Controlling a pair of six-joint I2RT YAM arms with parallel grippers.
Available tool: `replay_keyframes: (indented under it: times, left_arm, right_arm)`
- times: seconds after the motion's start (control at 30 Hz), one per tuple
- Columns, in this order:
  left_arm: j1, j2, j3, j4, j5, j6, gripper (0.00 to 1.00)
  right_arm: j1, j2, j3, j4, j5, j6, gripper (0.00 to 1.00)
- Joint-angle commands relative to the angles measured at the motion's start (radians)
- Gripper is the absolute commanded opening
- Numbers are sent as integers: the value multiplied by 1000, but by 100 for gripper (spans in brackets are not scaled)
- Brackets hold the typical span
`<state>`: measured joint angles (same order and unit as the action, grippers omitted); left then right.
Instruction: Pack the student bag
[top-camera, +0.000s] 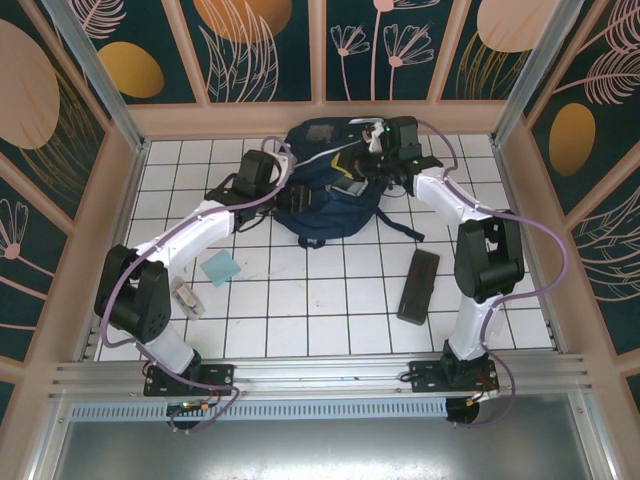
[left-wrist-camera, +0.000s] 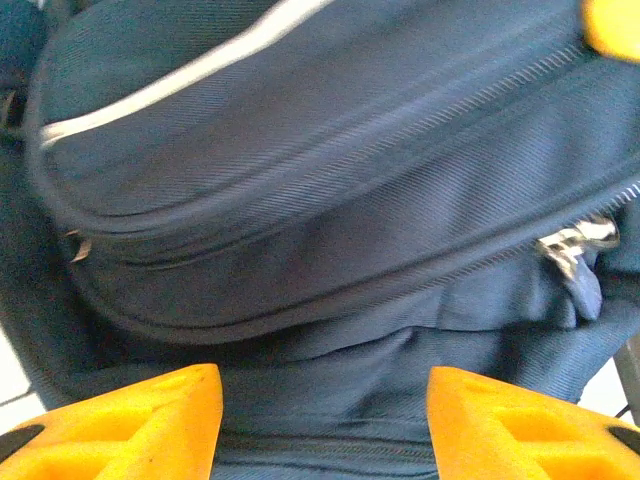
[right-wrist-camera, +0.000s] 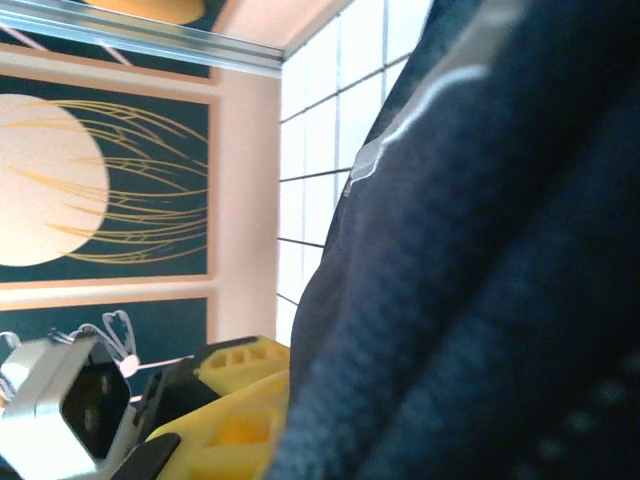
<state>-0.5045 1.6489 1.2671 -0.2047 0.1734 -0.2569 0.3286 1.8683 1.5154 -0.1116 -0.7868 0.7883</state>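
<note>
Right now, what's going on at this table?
Two robot arms are working on a navy backpack at the far side of the tiled table. The right gripper looks clamped on the bag's fabric near its upper edge. The left gripper sits against the bag with its jaws open, holding nothing. A black case and a pale blue square lie nearer the arms, not yet packed.

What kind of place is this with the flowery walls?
Probably a robot practice booth: the left arm and right arm are bolted to a metal rail, the floor is a white tiled table, and flower-painted wall panels box in the student bag.
</note>
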Motion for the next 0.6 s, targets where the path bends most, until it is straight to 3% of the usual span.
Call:
replay_keyframes:
  times: [0.0, 0.13, 0.27, 0.47, 0.57]
  left_arm:
    - [-32, 12, 90, 41, -61, 138, 56]
    - [-34, 46, 126, 48, -43, 99, 57]
    - [-40, 59, 124, 133, 147, -92, 58]
    - [-99, 104, 121, 116, 50, -271, 56]
    - [-128, 124, 127, 94, -14, -281, 56]
  right_arm:
    - [-12, -62, 89, 79, -66, -51, 0]
    - [-15, -83, 32, 224, -130, 52, 0]
    - [-9, -92, 15, 188, -33, 30, 0]
    - [-6, -109, -46, 275, 36, 95, 0]
    - [-6, -116, -65, 316, 60, 135, 0]
